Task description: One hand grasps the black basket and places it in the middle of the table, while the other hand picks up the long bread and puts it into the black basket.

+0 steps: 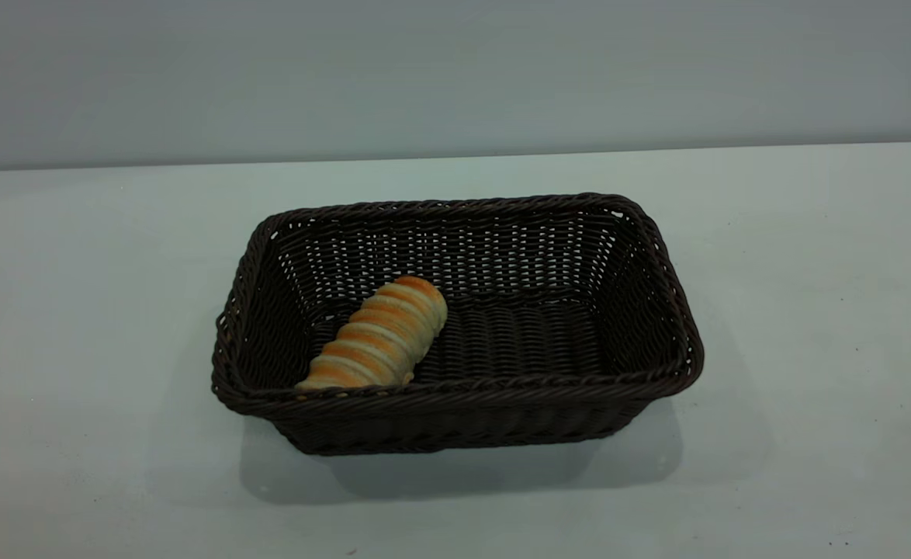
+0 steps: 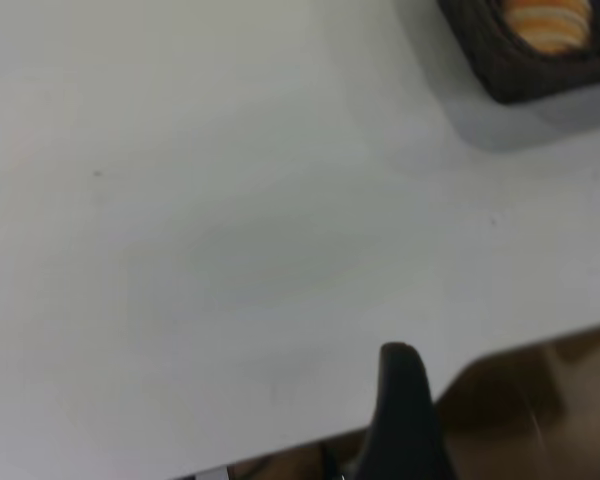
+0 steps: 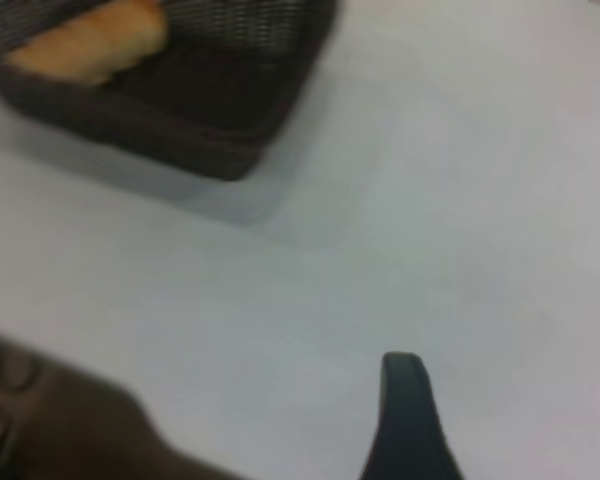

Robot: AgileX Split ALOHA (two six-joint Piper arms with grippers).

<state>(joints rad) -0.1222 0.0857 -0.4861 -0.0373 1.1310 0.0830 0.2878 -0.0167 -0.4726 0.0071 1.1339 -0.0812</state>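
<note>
From my seat, left to right: the long bread (image 1: pixel 378 336) lies in the lower-left part of the black basket (image 1: pixel 657 256), mid-frame on the table (image 1: pixel 812 310). Neither gripper's state is readable. My only worry: an arm nudging the basket.

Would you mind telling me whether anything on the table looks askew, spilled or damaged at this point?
Nothing stands out. The black basket sits flat on the table, its weave looking intact. The long bread lies inside it, at an angle toward the left end, whole. Nothing has spilled around them. Each wrist view shows only one dark fingertip, away from the basket.
</note>
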